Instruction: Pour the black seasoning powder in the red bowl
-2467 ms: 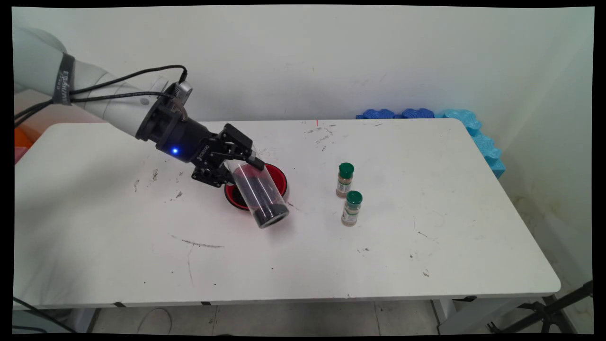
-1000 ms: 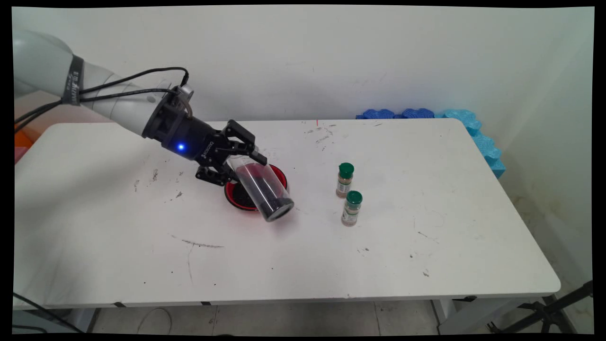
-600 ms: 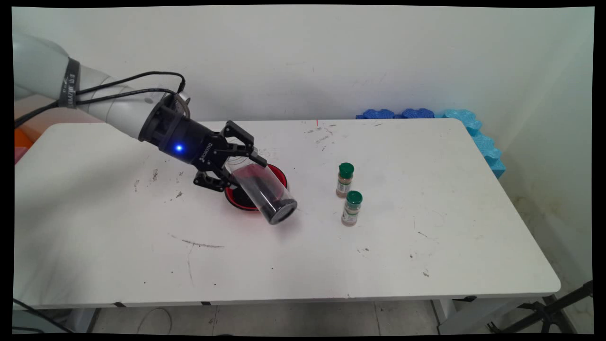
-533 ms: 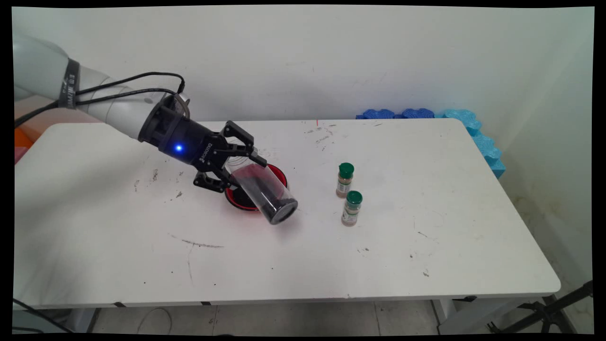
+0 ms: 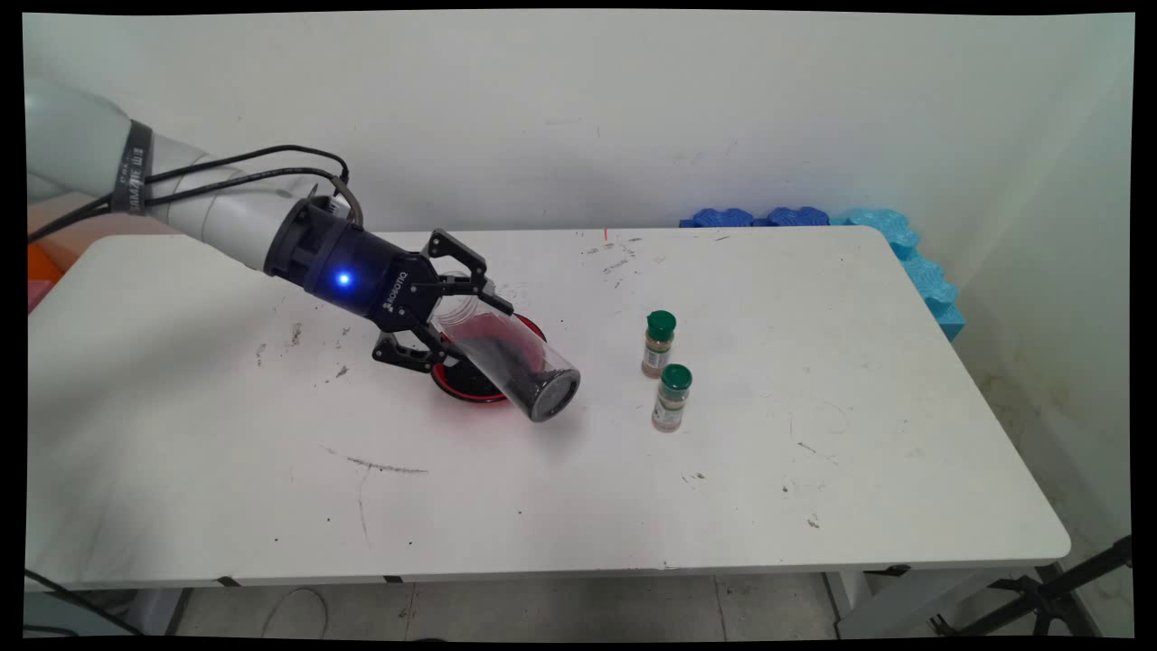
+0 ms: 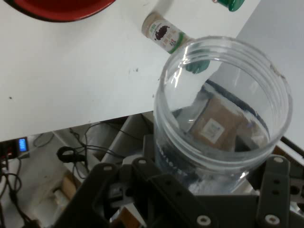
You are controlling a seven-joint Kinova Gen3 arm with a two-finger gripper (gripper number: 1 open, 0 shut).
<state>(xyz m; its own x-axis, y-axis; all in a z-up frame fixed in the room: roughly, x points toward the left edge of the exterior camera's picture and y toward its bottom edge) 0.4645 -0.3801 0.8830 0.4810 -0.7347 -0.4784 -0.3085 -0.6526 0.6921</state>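
My gripper is shut on a clear plastic jar near its open threaded neck. The jar hangs steeply tilted over a red bowl, base to the lower right and mouth toward the upper left, with dark grains lying along its lower side and base. In the hand view the jar's open rim fills the right half between the fingers of the gripper, and a slice of the red bowl shows at the top left. Two green-capped spice bottles stand to the right of the bowl.
Blue foam pieces lie along the table's back right corner. One spice bottle shows past the jar rim in the hand view, with the table edge and floor clutter below. The white table bears scattered dark marks.
The gripper has turned with the jar: the jar leans flatter, and its base has swung right and slightly up. The grains have spread along its side. The bowl and bottles stayed put.
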